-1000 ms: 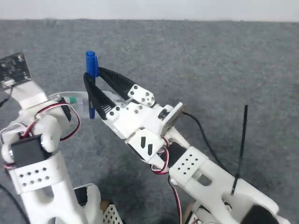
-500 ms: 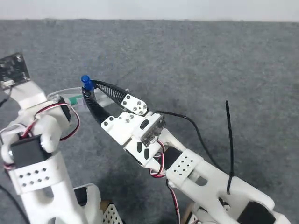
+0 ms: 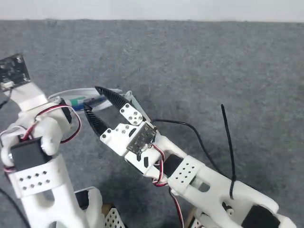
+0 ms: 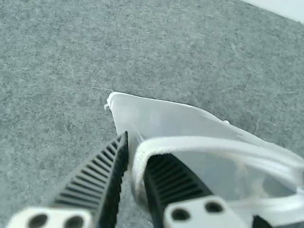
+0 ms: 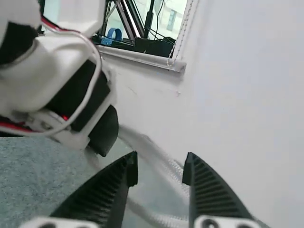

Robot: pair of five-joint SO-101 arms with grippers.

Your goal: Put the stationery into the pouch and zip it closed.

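From above, my left arm (image 3: 40, 142) hides only the held end of the pouch (image 3: 71, 93); my right claw (image 3: 91, 98) partly covers the pen (image 3: 99, 98) inside. The pouch (image 4: 190, 118) runs off my left wrist view's edge.

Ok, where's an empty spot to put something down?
The grey mat is bare along its far edge and out past the black cable. It's crowded where the left tool grips the pouch and the open right tool sits at its mouth.
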